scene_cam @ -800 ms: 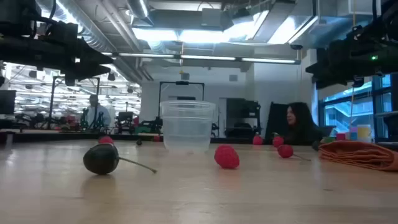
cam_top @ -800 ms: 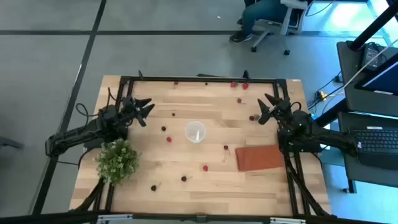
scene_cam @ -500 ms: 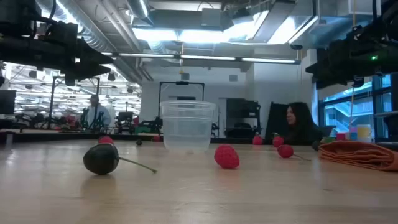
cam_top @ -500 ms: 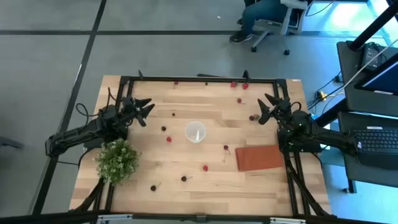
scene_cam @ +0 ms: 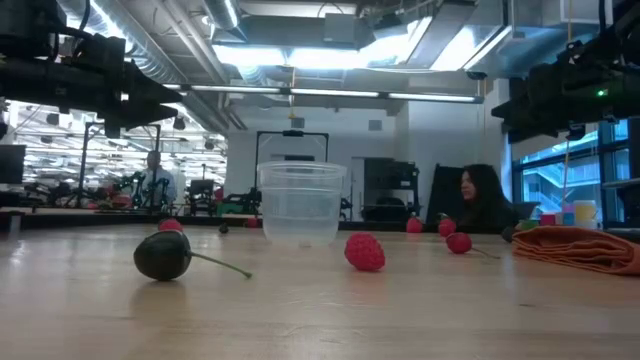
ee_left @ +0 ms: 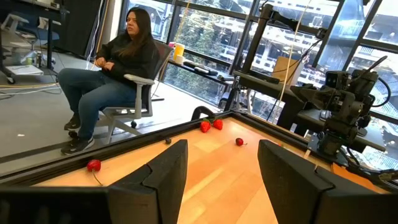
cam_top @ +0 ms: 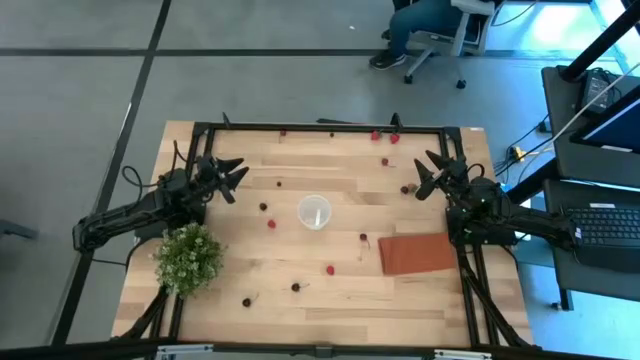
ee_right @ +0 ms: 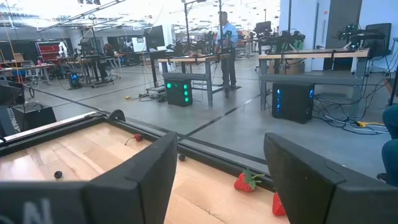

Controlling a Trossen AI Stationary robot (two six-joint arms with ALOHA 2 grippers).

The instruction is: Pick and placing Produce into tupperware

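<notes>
The tupperware [cam_top: 314,212] is a small translucent cup standing upright near the table's middle, also in the low view [scene_cam: 301,203]. Red and dark berries lie scattered on the wood: a red one [cam_top: 329,269], a dark one [cam_top: 295,287], several along the far edge [cam_top: 376,135]. In the low view a dark berry with a stem [scene_cam: 163,255] and a red berry [scene_cam: 365,252] lie near the camera. My left gripper [cam_top: 233,174] hovers open over the table's left side. My right gripper [cam_top: 425,175] hovers open over the right side. Both are well clear of the cup.
A leafy green bush with white flowers [cam_top: 188,257] stands at the left near side, close beside the left arm. A reddish-brown mat [cam_top: 420,253] lies at the right. A dark frame [cam_top: 320,127] rims the table. A seated person [ee_left: 118,62] is beyond the far edge.
</notes>
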